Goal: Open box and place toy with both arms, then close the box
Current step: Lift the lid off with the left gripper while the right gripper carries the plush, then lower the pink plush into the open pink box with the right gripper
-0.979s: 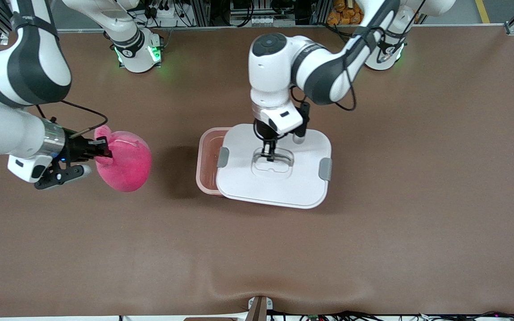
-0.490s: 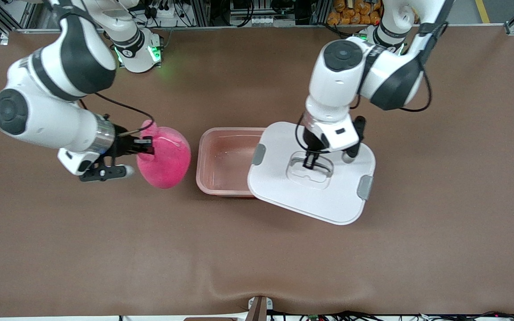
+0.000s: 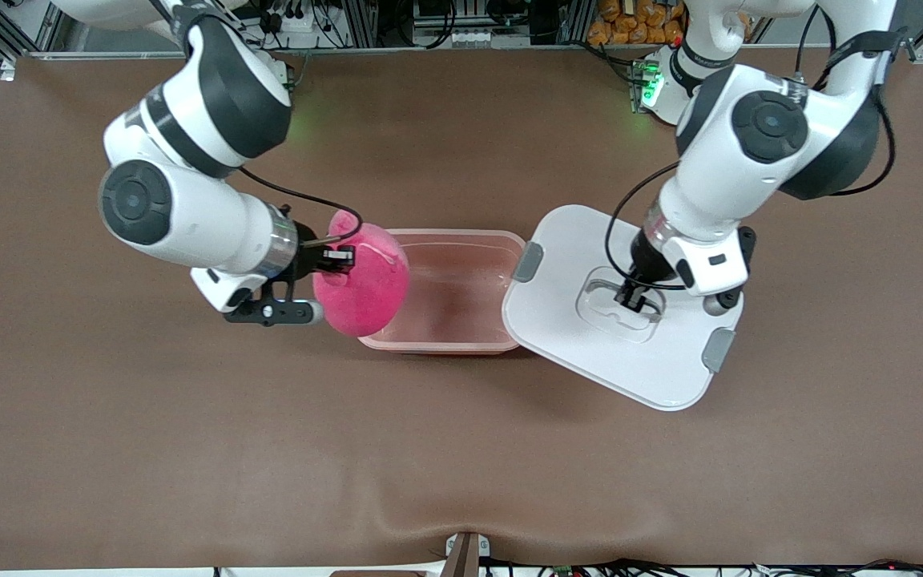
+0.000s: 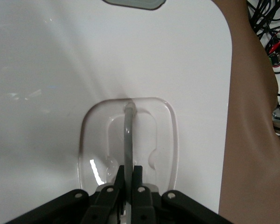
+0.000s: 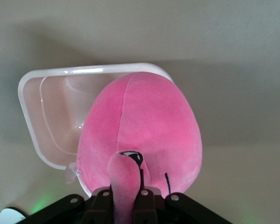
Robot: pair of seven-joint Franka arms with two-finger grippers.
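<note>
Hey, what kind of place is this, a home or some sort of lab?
Most likely a robotics lab: two Franka arms are bolted at a brown-covered table, with aluminium framing and cable bundles along its edge. The right gripper holds a plush toy.

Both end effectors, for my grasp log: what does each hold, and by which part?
Left end effector: white plastic lid, by its recessed handle. Right end effector: round hot-pink plush toy, by an ear.

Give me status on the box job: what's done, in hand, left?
Done: the white lid with grey side clips is off, held by its handle in the left gripper toward the left arm's end of the table. The translucent pink tub stands open with nothing in it. In hand: the right gripper holds the round hot-pink plush toy over the tub's edge. Left: drop the toy in, refit the lid.
</note>
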